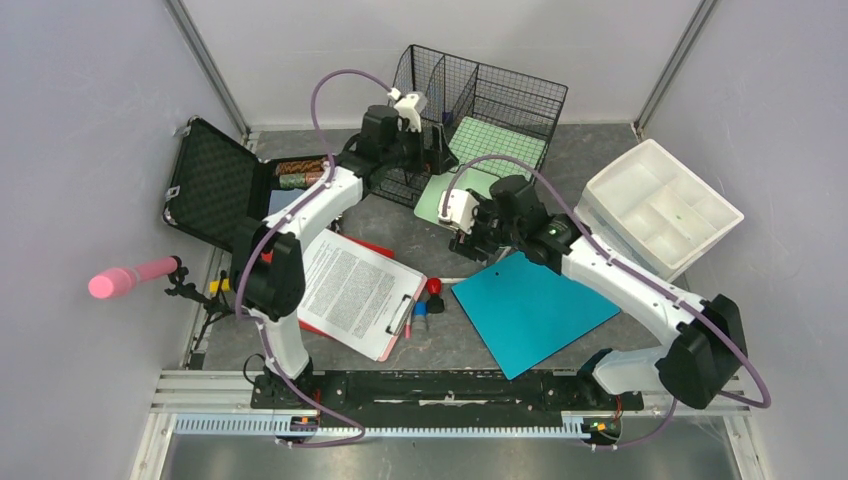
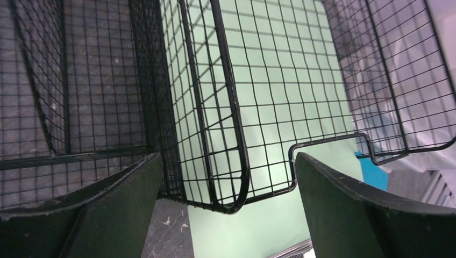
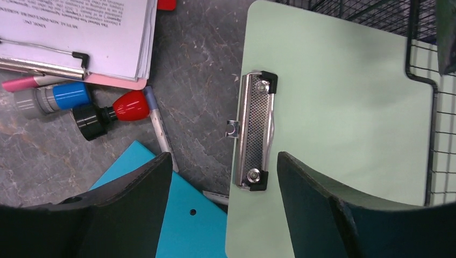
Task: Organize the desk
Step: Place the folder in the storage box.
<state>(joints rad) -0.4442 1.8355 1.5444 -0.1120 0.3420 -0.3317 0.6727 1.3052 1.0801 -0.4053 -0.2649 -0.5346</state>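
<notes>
grey mottled desk (image 3: 204, 64), left gripper (image 2: 227, 161) spread above it, right gripper (image 3: 225, 158) spread above it

Left arm (image 1: 310, 205) and right arm (image 1: 620, 280): white link shells, black joint housings. A mauve cable (image 1: 335, 80) loops along each. Green light (image 1: 553, 228) on right wrist. Fingers (image 2: 107, 215) matte black, curved, scuffed edges.

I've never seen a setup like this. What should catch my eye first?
A white left arm and right arm reach from the near edge over a dark stone-look desk. At the back stands a black wire organizer, with a pale green clipboard sticking out from its front. A bright teal folder lies at front right, next to a clipboard of printed pages, and a white divided tray sits at the far right.
</notes>
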